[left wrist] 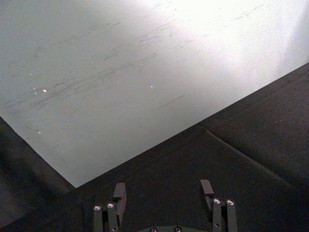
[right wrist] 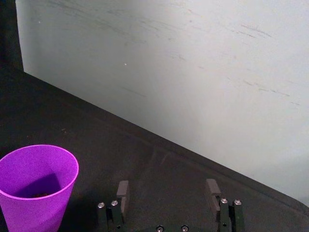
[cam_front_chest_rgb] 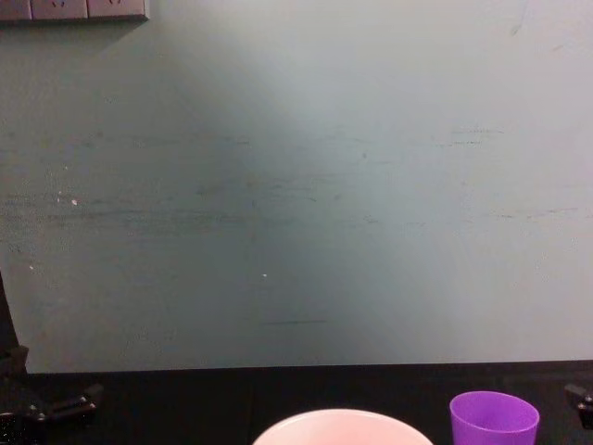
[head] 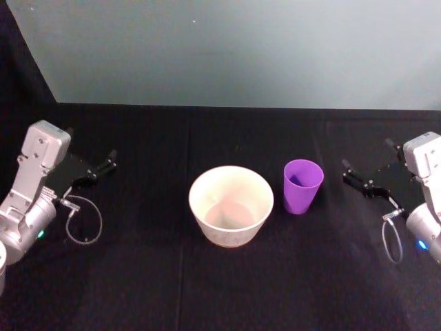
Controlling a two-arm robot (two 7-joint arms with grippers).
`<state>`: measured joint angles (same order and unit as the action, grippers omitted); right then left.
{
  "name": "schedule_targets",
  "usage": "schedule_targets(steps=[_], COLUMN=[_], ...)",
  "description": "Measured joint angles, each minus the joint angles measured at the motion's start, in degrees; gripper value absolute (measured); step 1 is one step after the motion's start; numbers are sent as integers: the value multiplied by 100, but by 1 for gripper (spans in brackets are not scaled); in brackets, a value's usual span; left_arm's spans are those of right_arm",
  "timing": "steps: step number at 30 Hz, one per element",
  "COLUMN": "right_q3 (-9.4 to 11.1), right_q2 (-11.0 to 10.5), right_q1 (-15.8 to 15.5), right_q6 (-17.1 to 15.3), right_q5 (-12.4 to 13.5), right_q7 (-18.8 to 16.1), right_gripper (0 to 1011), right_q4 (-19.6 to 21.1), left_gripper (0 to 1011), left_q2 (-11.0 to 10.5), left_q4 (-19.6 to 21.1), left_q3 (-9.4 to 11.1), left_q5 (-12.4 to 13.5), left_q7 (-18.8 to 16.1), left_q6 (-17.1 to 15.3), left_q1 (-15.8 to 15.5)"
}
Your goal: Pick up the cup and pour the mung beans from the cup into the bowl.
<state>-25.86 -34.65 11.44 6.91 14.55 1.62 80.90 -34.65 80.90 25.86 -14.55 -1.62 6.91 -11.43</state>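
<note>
The smooth purple plastic cup (head: 303, 185) is standing upright just beside the wide, pale round bowl (head: 196, 201) on the black desk (head: 138, 276). The right gripper (right wrist: 166, 186) is hovering near the cup and the left gripper (left wrist: 162, 186) is hovering well apart from the bowl, both with fingers spread and empty.

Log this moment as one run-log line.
phase: pre-grasp | cup: upright, beside bowl, apart | bowl: empty | left claw: open, idle at far left | right claw: open, near cup, not touching
</note>
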Motion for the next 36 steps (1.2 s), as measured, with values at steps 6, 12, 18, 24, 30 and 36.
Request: schedule_targets(steps=[6,12,18,24,30,36], right_q3=[0,0,0,0,0,0], right_q2=[0,0,0,0,0,0], right_q1=[0,0,0,0,0,0], right_q6=[0,0,0,0,0,0], right_q5=[0,0,0,0,0,0], right_q7=[0,0,0,0,0,0], right_gripper=[1004,1004,1004,1004,1004,1004], right_q4=[0,0,0,0,0,0], left_gripper=[1000,1000,1000,1000,1000,1000], left_q2=[0,0,0,0,0,0], left_q4=[0,0,0,0,0,0], left_q3=[0,0,0,0,0,0], left_q5=[0,1,0,0,0,0], left_q7=[0,0,0,0,0,0], left_q6=[0,0,0,0,0,0], left_q1=[0,0,0,0,0,0])
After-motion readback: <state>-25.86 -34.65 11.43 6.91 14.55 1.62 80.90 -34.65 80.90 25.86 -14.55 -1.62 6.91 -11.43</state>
